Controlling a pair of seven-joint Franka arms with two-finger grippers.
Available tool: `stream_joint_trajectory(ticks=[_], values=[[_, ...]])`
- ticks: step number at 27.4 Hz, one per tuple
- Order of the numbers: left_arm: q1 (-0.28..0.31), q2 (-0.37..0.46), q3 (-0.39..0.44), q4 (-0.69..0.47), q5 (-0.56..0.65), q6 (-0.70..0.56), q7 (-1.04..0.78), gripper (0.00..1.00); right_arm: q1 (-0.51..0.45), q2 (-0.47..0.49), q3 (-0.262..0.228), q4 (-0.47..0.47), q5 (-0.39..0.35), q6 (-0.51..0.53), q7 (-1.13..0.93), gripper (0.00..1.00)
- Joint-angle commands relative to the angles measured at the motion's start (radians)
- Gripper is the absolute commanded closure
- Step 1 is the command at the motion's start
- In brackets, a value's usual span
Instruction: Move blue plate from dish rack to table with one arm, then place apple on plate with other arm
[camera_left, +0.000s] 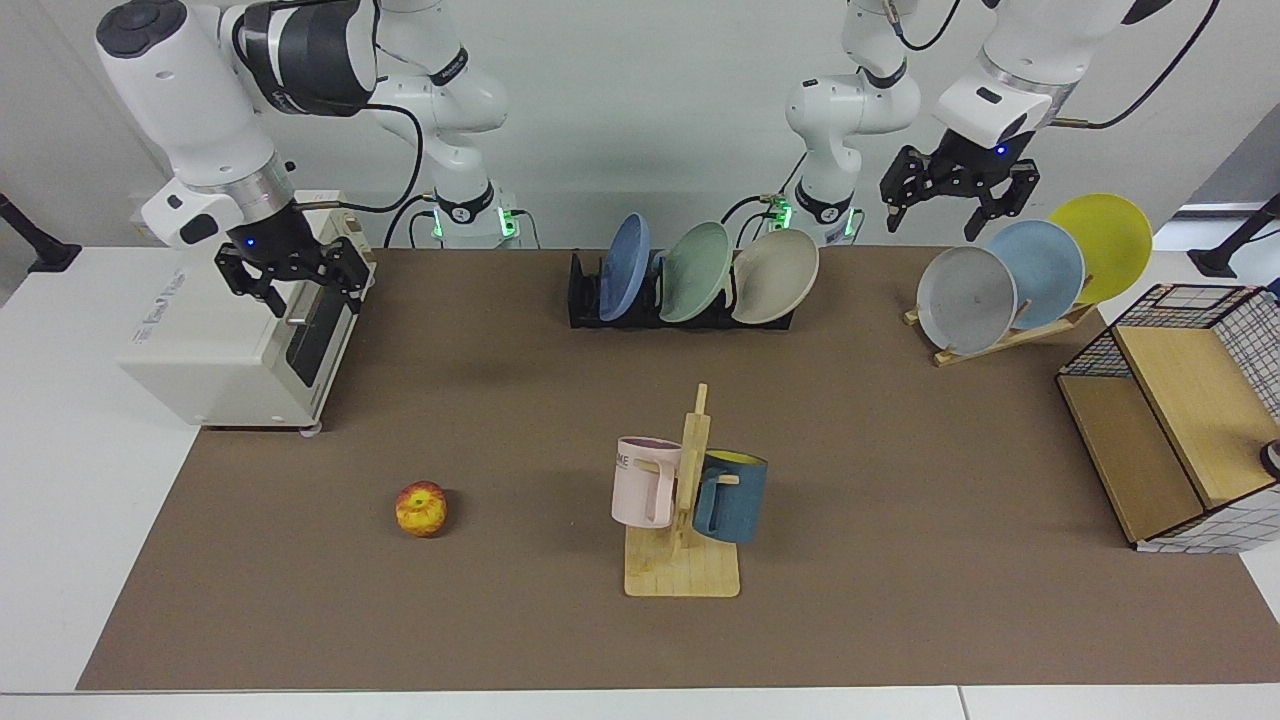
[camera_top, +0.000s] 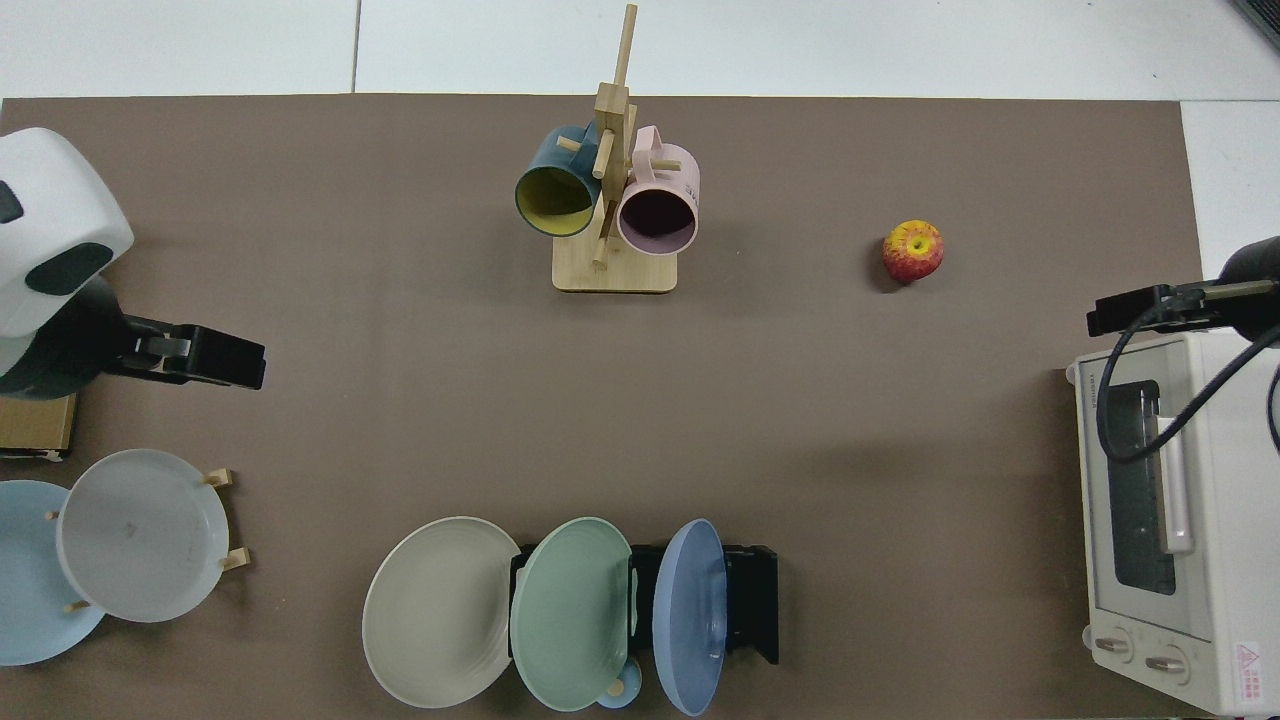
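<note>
Periwinkle-blue, the round matte plate (camera_left: 624, 266) stands on edge in the low black dish rack (camera_left: 585, 298) by the brown mat's (camera_left: 500, 400) far edge. The yellow-red apple (camera_left: 421, 508) sits amid bare mat. Left gripper (camera_left: 957, 205) and right gripper (camera_left: 296, 283) hover open near opposite ends.

periwinkle blue plate (camera_left: 624, 266), black dish rack (camera_left: 585, 300), yellow-red apple (camera_left: 421, 508)

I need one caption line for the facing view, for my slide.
Round periwinkle-blue plate stands in black slotted dish rack; red-yellow apple on brown table; left gripper and right gripper open.
</note>
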Motion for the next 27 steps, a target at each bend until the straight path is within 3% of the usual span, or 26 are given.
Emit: stream_joint_trajectory(ticks=[1,21,27], values=[[-0.002,-0.011,-0.001,-0.002,0.019,-0.018,-0.002,0.00,-0.010,-0.016,0.009,-0.014,-0.001,0.002,0.012,0.01],[-0.010,-0.018,-0.003,-0.019,0.015,-0.013,-0.021,0.00,-0.010,-0.016,0.009,-0.014,-0.001,0.002,0.012,0.01],[-0.013,-0.073,-0.018,-0.105,0.013,0.011,-0.021,0.00,-0.010,-0.016,0.009,-0.016,-0.001,0.002,0.012,0.01]])
